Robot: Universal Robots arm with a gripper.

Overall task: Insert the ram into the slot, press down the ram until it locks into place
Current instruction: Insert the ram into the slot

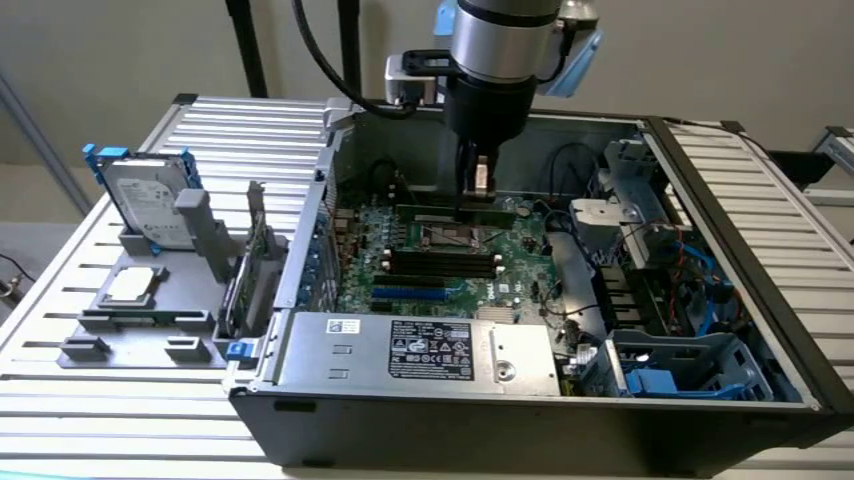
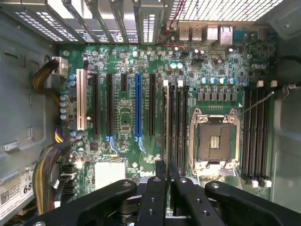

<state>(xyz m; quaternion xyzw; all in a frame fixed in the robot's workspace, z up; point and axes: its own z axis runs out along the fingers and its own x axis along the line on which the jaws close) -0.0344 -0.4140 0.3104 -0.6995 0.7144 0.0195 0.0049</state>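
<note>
- The gripper (image 1: 477, 203) (image 2: 168, 165) hangs inside the open computer case (image 1: 534, 435). Its black fingers (image 2: 159, 188) are drawn narrow, clamped on the top edge of the ram (image 1: 434, 212) (image 2: 165, 122).
- The ram lies level and edge-up to the wrist view, in line with the outermost of the black memory slots (image 2: 181, 122) beside the CPU socket (image 2: 214, 141), on the side toward the expansion slots. I cannot tell whether its lower edge touches the slot.
- Handling, as I judge it: the stick is light, stiff and thin, with fragile chips and contacts. The safe hold is on the long top edge near the middle, so that any push bears evenly on both ends.
- The case holds the motherboard (image 1: 521, 235) on its floor, a power supply (image 1: 414, 350) along its near wall, and a blue-trimmed drive cage (image 1: 681, 365) in the near corner on the exterior view's right.
- On the bench (image 1: 80, 410), toward the edge on the exterior view's left, a grey fixture (image 1: 134, 345) holds an upright hard drive (image 1: 144, 200) and a square chip (image 1: 130, 285).
</note>
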